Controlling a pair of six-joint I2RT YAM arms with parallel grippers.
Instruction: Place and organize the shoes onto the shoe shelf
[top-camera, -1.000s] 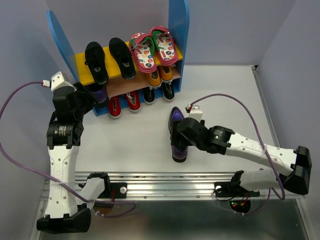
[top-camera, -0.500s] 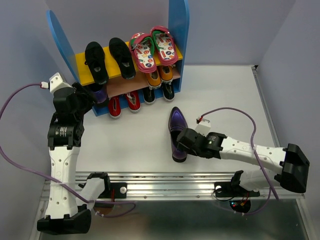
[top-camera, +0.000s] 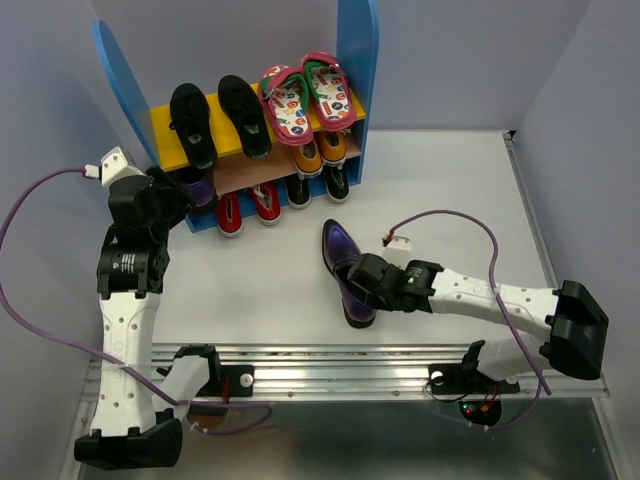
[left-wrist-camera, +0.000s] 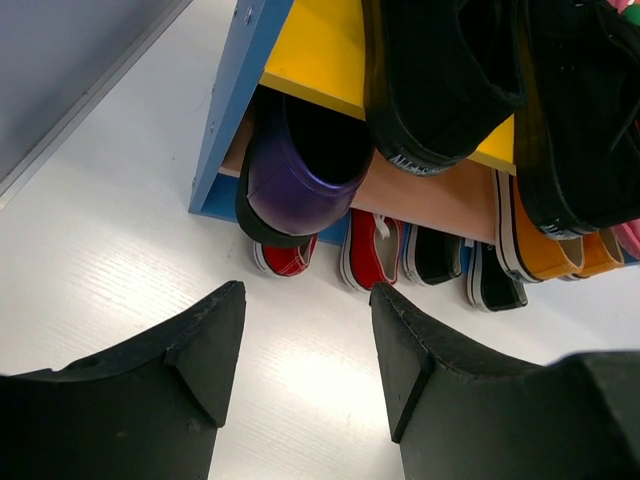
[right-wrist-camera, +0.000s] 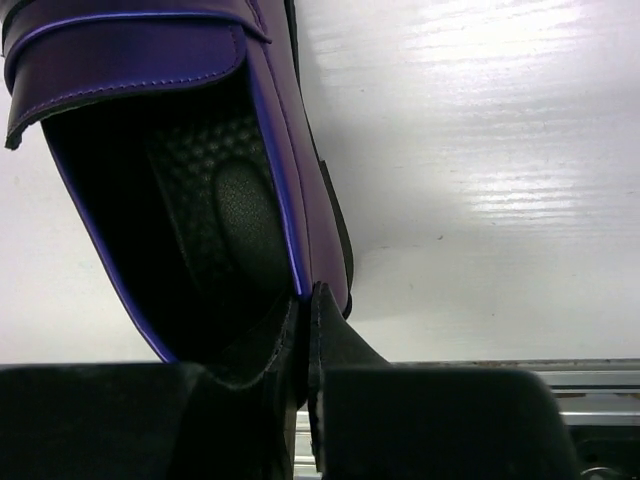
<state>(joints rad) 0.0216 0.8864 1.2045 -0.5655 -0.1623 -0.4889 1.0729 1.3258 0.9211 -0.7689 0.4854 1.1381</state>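
Right gripper (right-wrist-camera: 306, 300) pinches the loafer (top-camera: 343, 268) by its thin side wall; carried to the shelf (top-camera: 357, 60), it may swing or slip. Left gripper (left-wrist-camera: 305, 330) gapes empty beside the shelf.

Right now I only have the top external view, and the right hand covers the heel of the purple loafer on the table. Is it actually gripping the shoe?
Observer: Yes. In the right wrist view the right hand is shut on the side wall of the purple loafer near the heel, one finger inside and one outside.
Operator: Is the left hand holding anything?
Observer: No. Its wrist view shows the left hand open and empty, short of the shoe shelf.
Operator: Where is the matching shoe?
Observer: The second loafer sits under the yellow board at the shelf's left end, heel facing out.
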